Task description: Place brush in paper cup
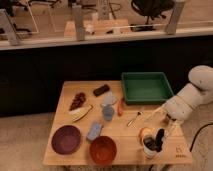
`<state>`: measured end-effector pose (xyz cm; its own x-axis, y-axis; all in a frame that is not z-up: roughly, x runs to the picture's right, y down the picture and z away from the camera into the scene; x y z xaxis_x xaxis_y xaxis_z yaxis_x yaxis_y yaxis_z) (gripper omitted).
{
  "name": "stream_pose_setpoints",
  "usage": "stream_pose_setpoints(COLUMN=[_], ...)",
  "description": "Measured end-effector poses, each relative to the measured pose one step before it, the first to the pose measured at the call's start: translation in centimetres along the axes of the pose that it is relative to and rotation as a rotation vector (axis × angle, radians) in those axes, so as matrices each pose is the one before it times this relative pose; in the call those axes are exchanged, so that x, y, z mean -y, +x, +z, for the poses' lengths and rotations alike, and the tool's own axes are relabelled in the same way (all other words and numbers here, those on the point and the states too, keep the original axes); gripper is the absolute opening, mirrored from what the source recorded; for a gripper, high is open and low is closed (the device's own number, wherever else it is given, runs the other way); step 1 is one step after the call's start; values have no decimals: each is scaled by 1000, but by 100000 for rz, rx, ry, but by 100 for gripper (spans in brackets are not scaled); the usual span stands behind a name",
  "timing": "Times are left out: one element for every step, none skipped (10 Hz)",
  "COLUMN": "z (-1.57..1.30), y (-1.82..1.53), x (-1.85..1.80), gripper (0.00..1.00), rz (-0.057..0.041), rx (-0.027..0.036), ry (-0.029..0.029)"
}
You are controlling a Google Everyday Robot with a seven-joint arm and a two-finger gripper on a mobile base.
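Note:
The white paper cup (148,147) stands near the table's front right corner. The dark brush (159,138) stands in it, leaning right with its top above the rim. My gripper (161,123) hangs just above and behind the cup, on the white arm (192,95) coming in from the right. Its fingers (154,114) are spread apart and hold nothing. The brush is free of them.
A green tray (146,86) sits at the back right. A silver spoon (134,119), an orange object (144,132), a red bowl (103,149), a purple bowl (66,139), a blue sponge (94,131), a dark block (101,90) and a banana (81,113) lie on the wooden table (130,152).

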<state>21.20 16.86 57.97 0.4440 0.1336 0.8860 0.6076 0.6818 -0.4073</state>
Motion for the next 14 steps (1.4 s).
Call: stream_pose_setpoints(z=[-171, -134, -104, -91, -37, -6, 251, 418, 719, 690, 744, 684, 17, -234], y=[-8, 78, 199, 196, 142, 32, -139, -232, -458, -486, -593, -714, -471, -341], x=[271, 114, -53, -112, -93, -30, 85, 343, 746, 799, 856, 1089, 567, 418], gripper=[60, 60, 60, 60, 60, 60, 60, 60, 60, 60, 60, 60, 60, 60], rz=[246, 388, 651, 580, 436, 155, 98, -34, -581, -587, -599, -1263, -353, 106], rx=[-158, -49, 17, -1, 41, 1, -107, -220, -308, -587, -780, -825, -167, 112], ry=[337, 343, 263, 270, 224, 110, -103, -661, -1293, -1429, -1340, -1032, 367, 973])
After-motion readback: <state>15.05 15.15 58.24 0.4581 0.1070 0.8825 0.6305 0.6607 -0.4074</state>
